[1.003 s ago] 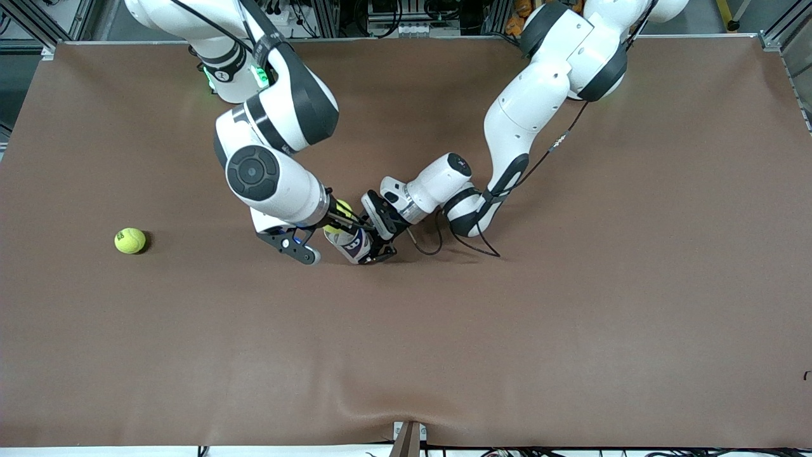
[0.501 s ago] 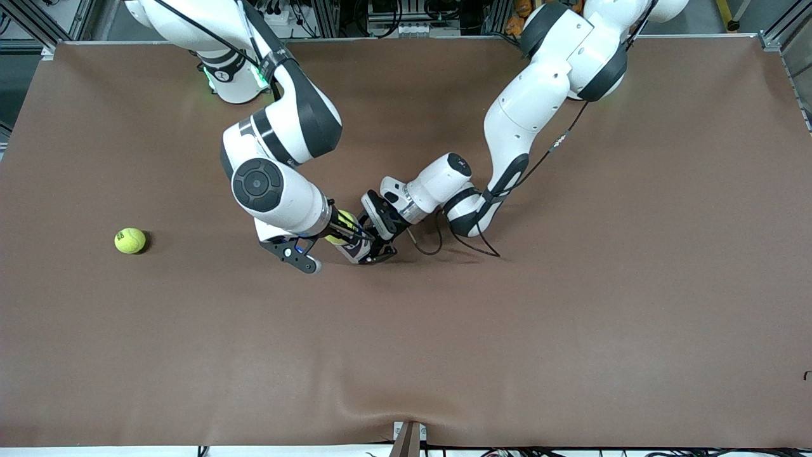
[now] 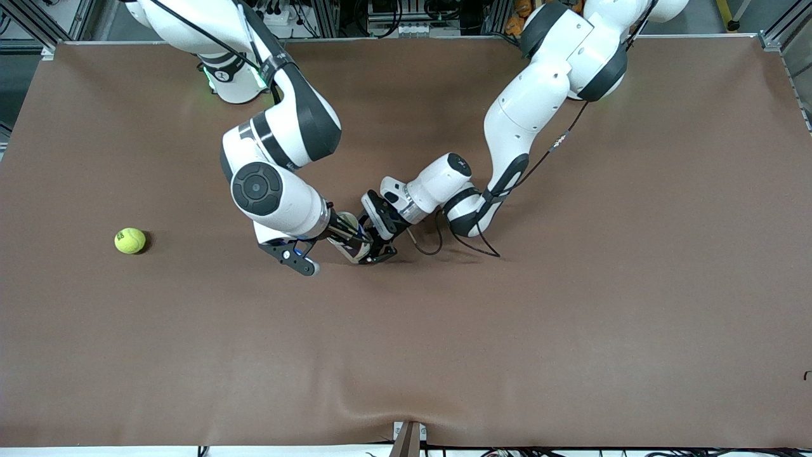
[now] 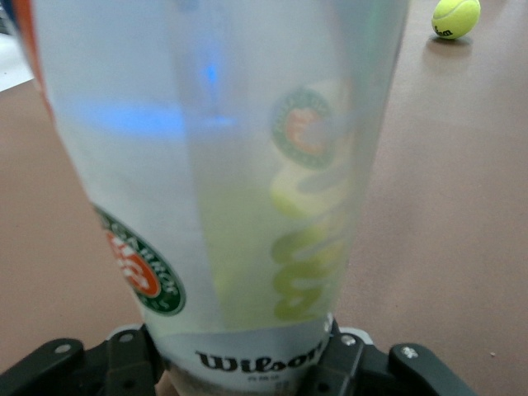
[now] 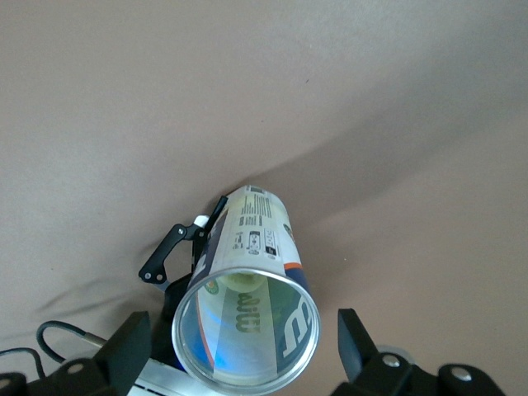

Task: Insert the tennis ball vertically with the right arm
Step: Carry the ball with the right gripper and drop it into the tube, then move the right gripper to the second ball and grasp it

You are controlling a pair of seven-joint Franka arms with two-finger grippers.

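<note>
The tennis ball can (image 3: 354,244) stands upright near the middle of the table (image 3: 571,317), held low on its wall by the left gripper (image 3: 379,244), whose jaws are closed on it. A thin clear plastic tube, it looks light, slick and easy to dent, so a low hold with modest squeeze suits it. A ball (image 5: 241,280) already lies at the bottom — felt-covered, light and springy, best taken across its middle. The right gripper (image 5: 247,346) hangs straight down over the can's open mouth, fingers spread wide and holding nothing; that arm bends down steeply from its base. A second ball (image 3: 130,240) lies well apart, toward the right arm's end of the table.
</note>
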